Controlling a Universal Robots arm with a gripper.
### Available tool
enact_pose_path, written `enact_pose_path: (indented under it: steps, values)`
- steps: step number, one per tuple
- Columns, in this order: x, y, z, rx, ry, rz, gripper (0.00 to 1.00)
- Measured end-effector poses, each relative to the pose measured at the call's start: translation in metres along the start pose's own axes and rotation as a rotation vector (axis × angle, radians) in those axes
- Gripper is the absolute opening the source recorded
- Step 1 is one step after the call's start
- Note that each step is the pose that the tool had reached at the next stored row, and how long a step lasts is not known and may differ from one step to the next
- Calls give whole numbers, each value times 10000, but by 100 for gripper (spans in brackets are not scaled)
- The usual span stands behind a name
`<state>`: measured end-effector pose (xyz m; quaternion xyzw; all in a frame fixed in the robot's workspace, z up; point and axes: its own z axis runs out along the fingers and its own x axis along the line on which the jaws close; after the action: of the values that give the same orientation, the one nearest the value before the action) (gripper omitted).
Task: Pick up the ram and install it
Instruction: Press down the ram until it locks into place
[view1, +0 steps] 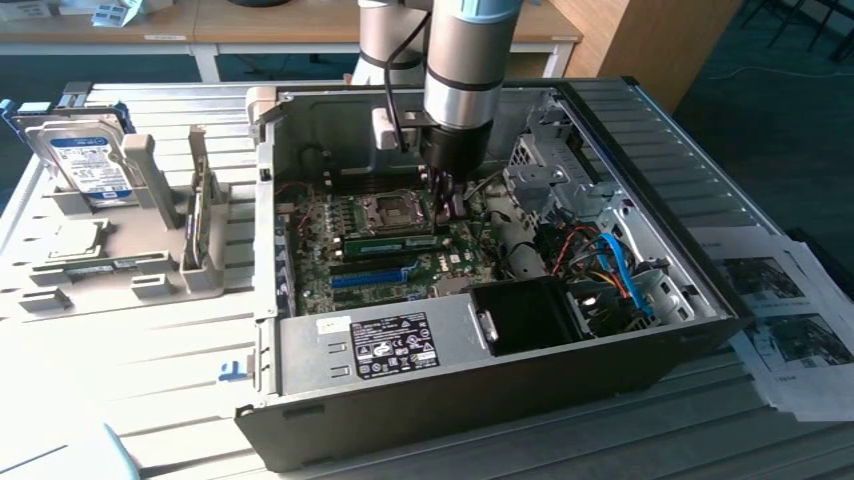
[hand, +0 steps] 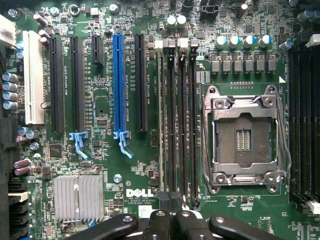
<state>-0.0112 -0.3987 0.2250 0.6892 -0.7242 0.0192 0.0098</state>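
Ram (view1: 391, 243) is seen seated on edge in a motherboard (view1: 387, 250) slot at frame centre of the exterior view, long axis running left-right, slightly tilted up to the right. Arm is posed vertically inside the open PC case (view1: 641, 330), gripper (view1: 445, 200) just above the ram's right end, jaws clenched, nothing grasped.

The gripper (hand: 170, 220) is hanging with its fingers (hand: 156, 225) pressed together over the motherboard (hand: 102, 100). Just beyond the fingertips, the ram (hand: 160, 120) is sitting edge-on in a memory slot (hand: 171, 125). Farther to one side, the blue slot (hand: 118, 82) is lying; to the other, the processor socket (hand: 243, 137).
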Motion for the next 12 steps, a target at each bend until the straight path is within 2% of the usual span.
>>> enact_pose_path:
  steps: [5,12]
  values:
    - [3,-1,-53,-2,16,-1,10]
    - [4,-1,-61,-2,15,-1,10]
